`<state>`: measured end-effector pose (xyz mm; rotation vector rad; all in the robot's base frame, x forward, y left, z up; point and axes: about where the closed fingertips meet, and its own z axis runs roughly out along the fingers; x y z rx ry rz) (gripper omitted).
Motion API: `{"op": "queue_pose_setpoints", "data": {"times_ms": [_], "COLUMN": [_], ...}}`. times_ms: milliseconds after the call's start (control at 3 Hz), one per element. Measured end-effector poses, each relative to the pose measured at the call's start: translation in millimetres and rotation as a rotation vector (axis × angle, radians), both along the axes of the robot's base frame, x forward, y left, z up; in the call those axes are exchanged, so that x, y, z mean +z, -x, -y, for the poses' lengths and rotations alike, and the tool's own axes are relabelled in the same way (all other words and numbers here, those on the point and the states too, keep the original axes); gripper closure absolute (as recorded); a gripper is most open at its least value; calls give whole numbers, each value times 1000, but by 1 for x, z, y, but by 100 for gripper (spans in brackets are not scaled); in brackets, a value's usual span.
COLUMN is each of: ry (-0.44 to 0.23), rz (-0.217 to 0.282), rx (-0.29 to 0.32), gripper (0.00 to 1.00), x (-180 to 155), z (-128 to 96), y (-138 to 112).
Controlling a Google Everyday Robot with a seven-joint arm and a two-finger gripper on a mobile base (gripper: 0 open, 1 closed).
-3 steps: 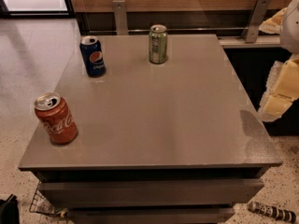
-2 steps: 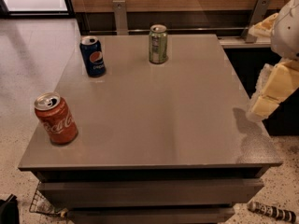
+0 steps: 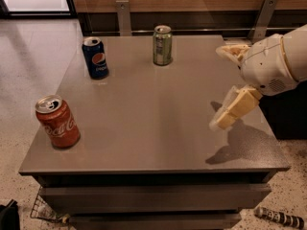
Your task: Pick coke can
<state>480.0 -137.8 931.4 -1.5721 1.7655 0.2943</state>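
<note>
The coke can [image 3: 57,122], red with white script and a silver top, stands upright near the front left corner of the grey table [image 3: 153,128]. My gripper [image 3: 223,84] hangs over the right side of the table, far to the right of the coke can. Its two pale fingers [image 3: 232,109] are spread apart with nothing between them. It casts a shadow on the table top below it.
A blue Pepsi can [image 3: 95,57] stands at the back left and a green can [image 3: 162,45] at the back middle of the table. A wooden wall with metal brackets [image 3: 123,16] runs behind. A wire basket [image 3: 45,210] and a striped object [image 3: 278,217] lie on the floor.
My gripper has moved left from beyond the table's right edge to over the table's right side. The cans have not moved.
</note>
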Motion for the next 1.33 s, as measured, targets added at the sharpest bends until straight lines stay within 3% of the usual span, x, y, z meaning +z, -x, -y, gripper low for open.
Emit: {"op": "queue_pose_setpoints", "data": {"times_ms": [333,667,1333], "ry": [-223,-375,-415], "rz": [16,-17,-31], "rx": [102,182,205], "gripper": [0,0,0], "x": [5,14,17], "z": [-51,-97,-113], "y": [-5,2,5]}}
